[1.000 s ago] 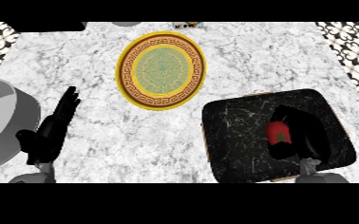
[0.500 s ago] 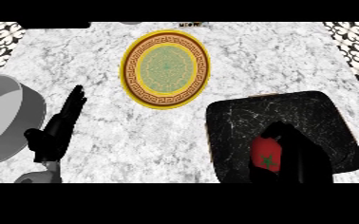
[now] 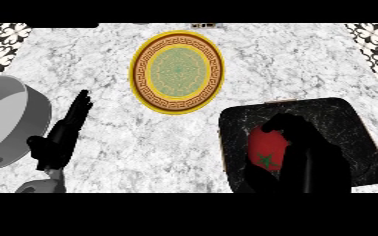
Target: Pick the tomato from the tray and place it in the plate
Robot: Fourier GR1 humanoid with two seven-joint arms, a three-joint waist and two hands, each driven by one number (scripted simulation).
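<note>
A white-and-grey marble counter fills the view. At its left edge sits a large grey rounded vessel, cut off by the frame, and just beside it the black left hand rests with its fingers straight and close together, pointing up the counter and holding nothing. Black-and-white patterned tiles show in the two far corners.

Far and centre lies a round plate with a yellow rim, a brown key-pattern band and a green middle. A strip of bare marble separates it from the black, white-veined square tray at the near right; the two are apart.

The red tomato is smooth and round, with a small green star-shaped calyx on its near side. It shows within the tray's left half; whether it rests on the tray or is raised off it cannot be told. The black right hand covers its right side, its fingers curled over the top and the thumb below, closed round it.

Counted: one plate, one tray, one tomato, one grey vessel, two hands.
</note>
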